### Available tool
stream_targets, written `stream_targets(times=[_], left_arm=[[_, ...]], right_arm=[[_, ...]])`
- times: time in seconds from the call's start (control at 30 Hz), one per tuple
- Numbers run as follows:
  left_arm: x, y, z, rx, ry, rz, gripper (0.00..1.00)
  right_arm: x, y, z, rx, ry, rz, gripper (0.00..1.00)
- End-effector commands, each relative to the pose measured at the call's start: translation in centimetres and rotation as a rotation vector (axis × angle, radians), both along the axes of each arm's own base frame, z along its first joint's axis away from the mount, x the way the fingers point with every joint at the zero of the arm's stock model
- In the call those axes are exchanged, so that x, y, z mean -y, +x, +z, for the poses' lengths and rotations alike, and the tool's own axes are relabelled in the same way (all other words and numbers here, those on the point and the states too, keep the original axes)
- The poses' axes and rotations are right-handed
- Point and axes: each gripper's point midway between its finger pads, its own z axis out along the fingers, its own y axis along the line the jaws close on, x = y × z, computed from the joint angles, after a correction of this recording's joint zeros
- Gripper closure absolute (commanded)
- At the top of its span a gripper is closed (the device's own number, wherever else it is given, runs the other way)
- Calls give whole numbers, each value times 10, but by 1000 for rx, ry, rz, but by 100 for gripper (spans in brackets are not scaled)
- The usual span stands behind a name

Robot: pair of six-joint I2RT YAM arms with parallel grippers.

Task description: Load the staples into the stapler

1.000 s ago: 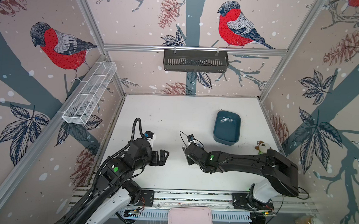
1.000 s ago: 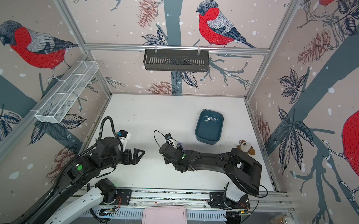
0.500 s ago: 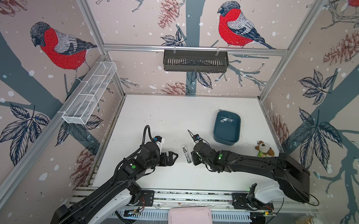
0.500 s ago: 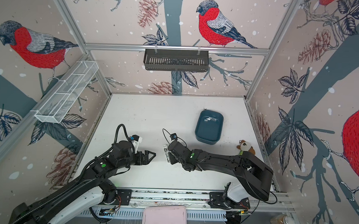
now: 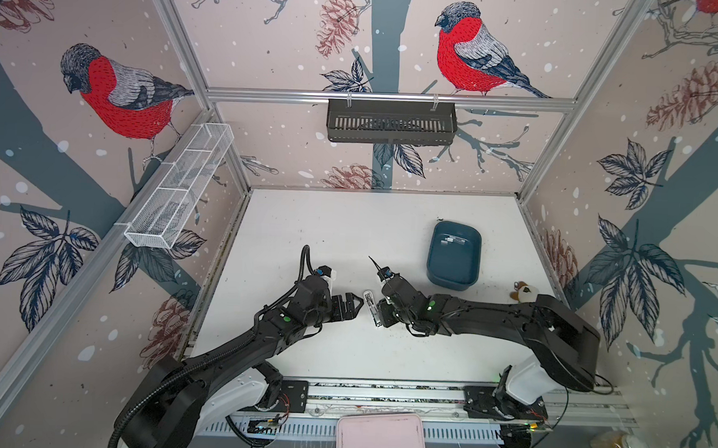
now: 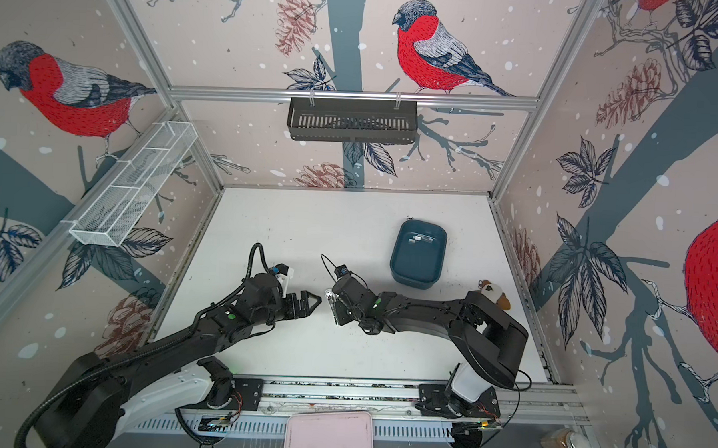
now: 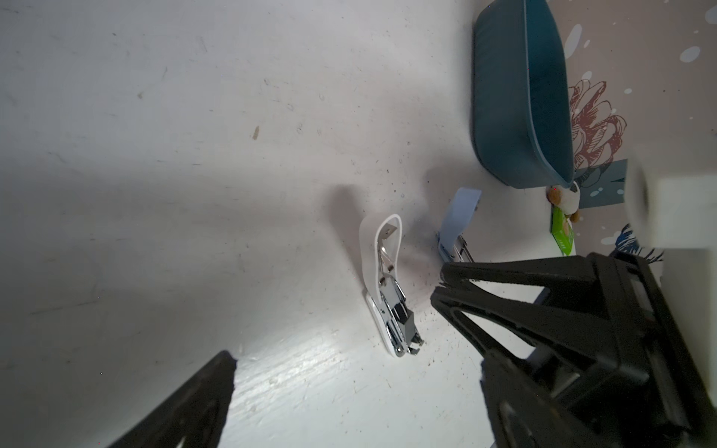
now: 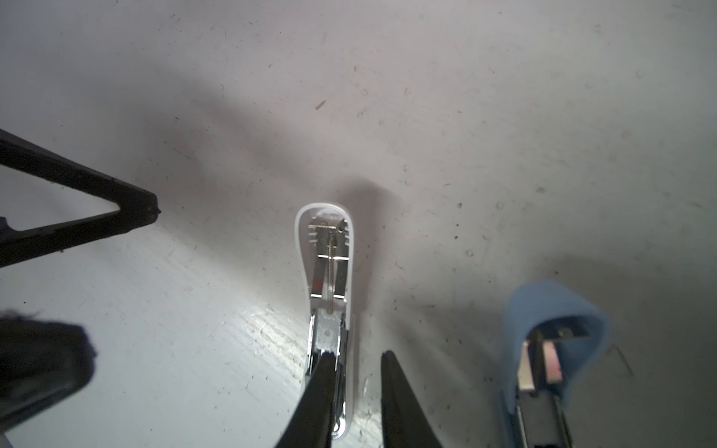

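Note:
A white stapler (image 5: 369, 306) (image 6: 330, 300) lies swung open on the white table, its chrome magazine facing up (image 8: 329, 263) (image 7: 382, 279). My right gripper (image 8: 357, 360) (image 5: 380, 313) sits over its hinge end. It is narrowly open, with one finger over the magazine and the other over the table beside the white side wall. My left gripper (image 7: 357, 360) (image 5: 356, 306) is wide open and holds nothing. It hovers just left of the stapler without touching it. I cannot make out the staples. Small pale pieces lie in the blue tray (image 5: 453, 275), too small to identify.
A second stapler, light blue (image 8: 551, 337) (image 7: 459, 217), lies open right beside the white one, under my right arm. A small plush toy (image 5: 525, 290) and a green box (image 7: 562, 236) sit by the right wall. A pink container (image 5: 381, 438) lies in front of the rail.
My left arm has swung right, bringing its open gripper close to the white stapler. The right gripper has shifted slightly right, uncovering the stapler, which has stayed in place.

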Motion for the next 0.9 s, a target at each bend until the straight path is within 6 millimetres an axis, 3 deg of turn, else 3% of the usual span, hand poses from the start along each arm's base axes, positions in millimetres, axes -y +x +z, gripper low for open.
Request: stream_targets(times=[0.0,0.63,0.77,0.87], left_arm=[[1,9,5,17,-35,14,2],[-2,3,-1,4,-33,6,2],[-1,3,0,3,-37,2,2],[6,2,7,13,-63,-37,2]], right_arm=[[-8,-1,-3,3,-1,24,76],[-2,-12,-16,-10,-54,27,77],[-2,-12,-11,2,-46,24,77],[-4,-11,4,27,-9,20,77]])
